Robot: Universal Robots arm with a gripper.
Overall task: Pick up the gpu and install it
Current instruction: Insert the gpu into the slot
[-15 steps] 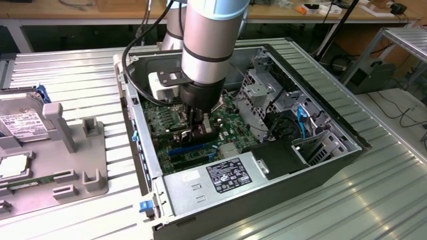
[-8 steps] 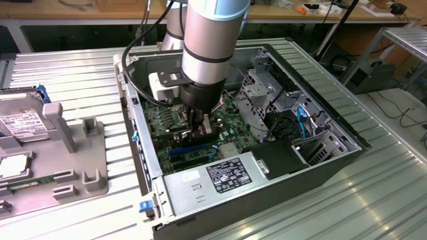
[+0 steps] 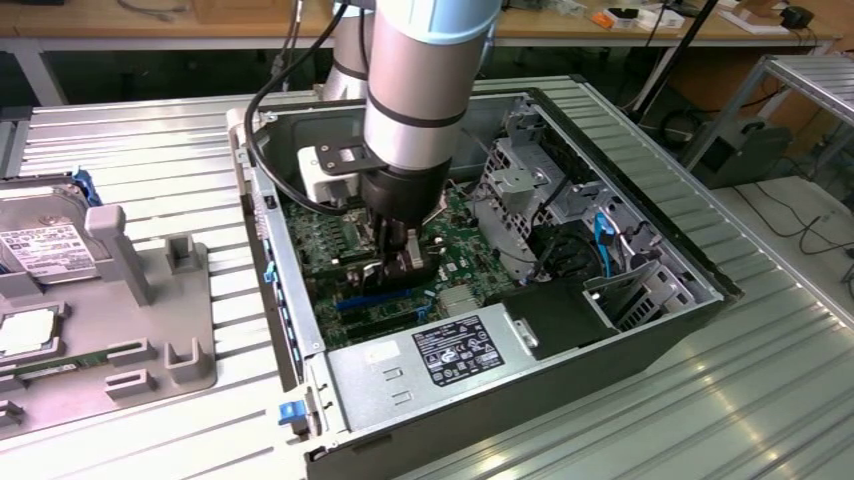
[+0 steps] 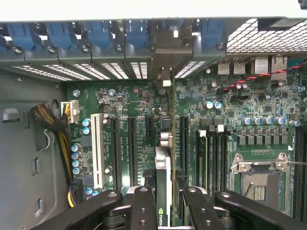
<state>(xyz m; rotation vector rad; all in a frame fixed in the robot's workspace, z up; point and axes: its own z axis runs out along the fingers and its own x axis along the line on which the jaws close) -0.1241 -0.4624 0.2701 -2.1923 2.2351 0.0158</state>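
Bright even overhead light, glare across the ribbed table.

From the exterior view, the arm's silver column runs off the top edge and covers the rear of the motherboard inside the open case. The gpu is seen edge-on between the end effector fingers, its lower end cut off by the picture's edge. Whether its connector has met a slot is hidden. The power supply label is too small to read. On the worktop, the hard drive is cropped at the exterior view's left.
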